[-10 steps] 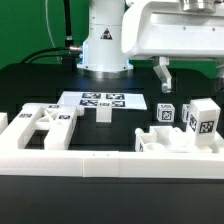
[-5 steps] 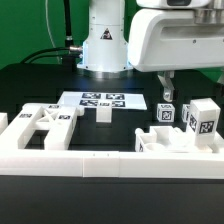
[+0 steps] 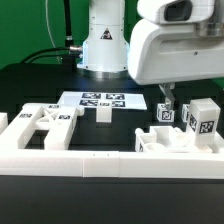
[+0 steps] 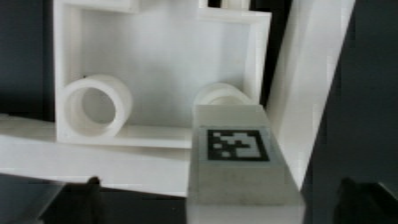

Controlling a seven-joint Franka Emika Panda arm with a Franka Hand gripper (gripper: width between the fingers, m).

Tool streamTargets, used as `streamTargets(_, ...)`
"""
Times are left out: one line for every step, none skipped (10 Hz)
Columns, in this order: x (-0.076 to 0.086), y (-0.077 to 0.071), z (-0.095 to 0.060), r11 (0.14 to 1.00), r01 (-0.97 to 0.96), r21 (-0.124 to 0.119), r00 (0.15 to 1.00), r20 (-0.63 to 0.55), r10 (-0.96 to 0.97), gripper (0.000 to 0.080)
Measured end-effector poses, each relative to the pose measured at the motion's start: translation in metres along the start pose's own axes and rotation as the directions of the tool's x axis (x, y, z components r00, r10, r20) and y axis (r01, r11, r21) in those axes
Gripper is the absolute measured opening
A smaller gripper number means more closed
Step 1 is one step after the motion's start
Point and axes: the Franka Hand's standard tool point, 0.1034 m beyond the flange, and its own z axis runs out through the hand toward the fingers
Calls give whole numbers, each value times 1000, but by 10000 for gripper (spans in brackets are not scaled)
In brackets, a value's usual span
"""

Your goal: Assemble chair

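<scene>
— Which chair parts show in the exterior view?
— I see loose matte white plastic ones: open frame piece (image 3: 45,125) flat at lower left, small block (image 3: 103,114) upright mid-frame, low tagged block (image 3: 165,113) beside taller tagged block (image 3: 203,118), right.

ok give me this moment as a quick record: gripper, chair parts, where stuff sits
gripper: gripper open, holding nothing
below it: taller tagged block, with small tagged block beside it, on the exterior view's right
wrist view: tagged bar lies between the finger lines, next to a slab with round features
exterior view's left: frame piece
middle: small plain block in front of the marker board
front: border rail
chair: not assembled, parts spread out
</scene>
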Motion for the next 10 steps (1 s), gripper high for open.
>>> streamTargets(1,0,-1,1000,-12,0,1000,-2,12,649)
streamTargets(1,-3,0,1000,-16,0,1000,-2,16,649)
streamTargets(0,-9,3,1000,-18,-1,1000,2,18,553)
streamTargets(0,-11,4,1000,-15,-1,1000,3,15,553)
streamTargets(0,-10,4,1000,-16,-1,1000,3,16,368)
streamTargets(0,-10,4,1000,-16,-1,1000,3,16,285)
streamTargets(0,-10,4,1000,-22,-1,1000,3,22,285)
streamTargets(0,-10,4,999,-38,-1,999,3,38,285)
streamTargets(0,-10,4,999,-40,-1,999,3,40,285)
streamTargets(0,-10,3,995,-104,-1,995,-3,104,285)
